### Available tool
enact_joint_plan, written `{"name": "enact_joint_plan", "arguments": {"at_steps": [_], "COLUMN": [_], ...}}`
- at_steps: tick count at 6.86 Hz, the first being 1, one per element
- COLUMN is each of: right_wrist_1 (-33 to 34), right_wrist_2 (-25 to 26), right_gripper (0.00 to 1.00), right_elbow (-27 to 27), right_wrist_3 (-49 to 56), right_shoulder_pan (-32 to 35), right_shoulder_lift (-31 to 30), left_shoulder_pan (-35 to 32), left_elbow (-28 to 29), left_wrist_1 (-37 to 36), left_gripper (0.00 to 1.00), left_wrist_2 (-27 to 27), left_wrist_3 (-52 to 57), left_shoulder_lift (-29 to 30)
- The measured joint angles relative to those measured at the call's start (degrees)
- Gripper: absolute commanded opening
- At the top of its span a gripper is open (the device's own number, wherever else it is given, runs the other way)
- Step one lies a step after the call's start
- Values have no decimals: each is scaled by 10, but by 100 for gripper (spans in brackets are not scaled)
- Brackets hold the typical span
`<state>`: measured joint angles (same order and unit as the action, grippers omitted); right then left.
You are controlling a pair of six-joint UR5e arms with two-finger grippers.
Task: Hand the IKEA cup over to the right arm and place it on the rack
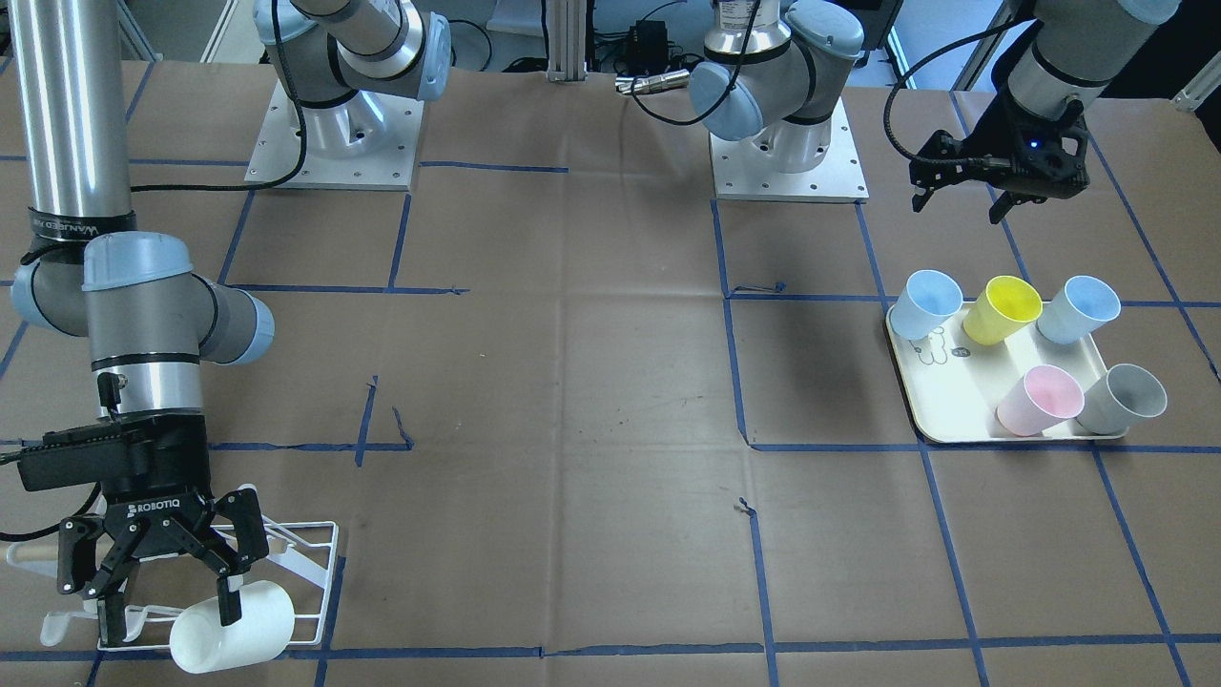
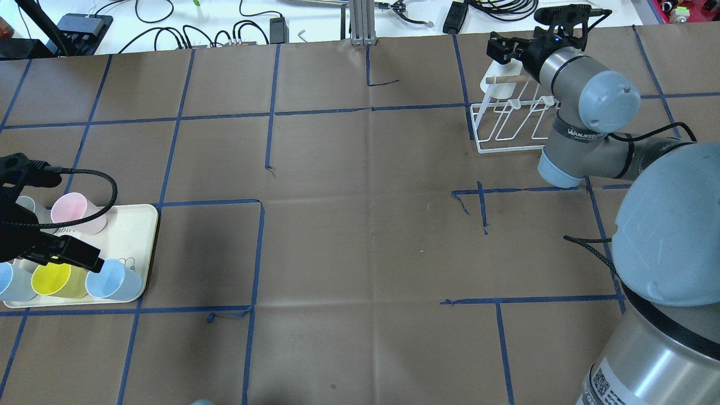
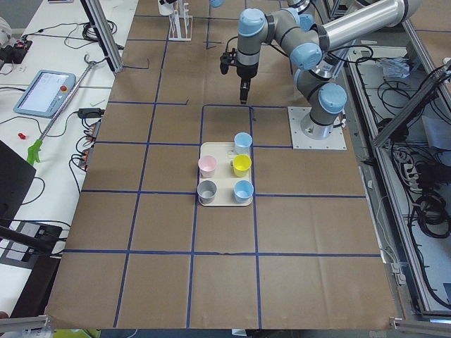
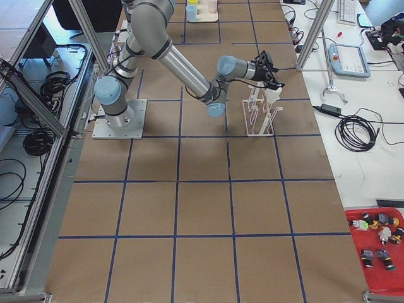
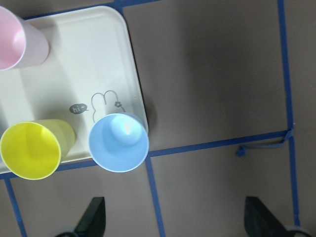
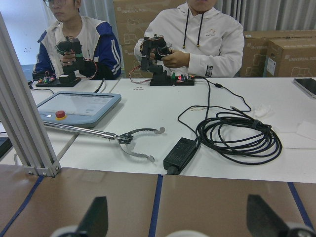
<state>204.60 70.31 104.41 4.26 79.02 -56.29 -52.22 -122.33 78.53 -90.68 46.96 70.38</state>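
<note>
A white IKEA cup [image 1: 250, 630] lies tilted on the white wire rack [image 1: 310, 563] with its wooden dowel. The right gripper [image 1: 172, 618] is open right above it, one fingertip [image 1: 229, 607] in front of the cup's side; I cannot tell if it touches. The cup [image 2: 494, 80] and rack [image 2: 506, 129] also show overhead and in the right side view [image 4: 259, 117]. In the right wrist view the fingers [image 6: 96, 217] stand wide apart. The left gripper [image 1: 957, 202] is open and empty, raised near the cream tray; its wrist view [image 5: 176, 219] shows spread fingers.
The cream tray [image 1: 954, 415] holds two light blue cups [image 1: 927, 303], a yellow cup [image 1: 1002, 309], a pink cup [image 1: 1040, 401] and a grey cup [image 1: 1124, 399]. Both arm bases [image 1: 787, 162] stand at the robot's side. Operators sit beyond the table [image 6: 187, 34].
</note>
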Motion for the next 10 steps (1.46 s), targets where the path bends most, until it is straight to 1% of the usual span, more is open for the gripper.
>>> {"name": "enact_joint_plan", "arguments": {"at_steps": [1,3,5,7,9,10], "right_wrist_1": [-1,-3,-6,-18,-53,-72], "right_wrist_2": [1,4,-3,-5,-5,-5], "right_gripper": [100,100,100,100,100,100], "right_elbow": [0,-2,-3,0,8,20], "right_wrist_3": [0,0,0,0,-17,-57], "right_shoulder_pan": [0,1,2,8,34,47], "right_shoulder_lift": [-2,-11,-41,-85,-134,-159], "left_shoulder_pan": [27,38,30,19,-10,-17], "left_elbow": [-19,-35,-46,-72,-94,-104], "left_wrist_1": [-27,-60,-80,-145,-205,-224], "left_gripper": [99,99,99,99,98,98], "left_wrist_2": [2,19,35,37,32,29], "left_wrist_3": [25,18,-7,-27,-59,-63], "left_shoulder_lift": [3,11,25,63,96,109]}}
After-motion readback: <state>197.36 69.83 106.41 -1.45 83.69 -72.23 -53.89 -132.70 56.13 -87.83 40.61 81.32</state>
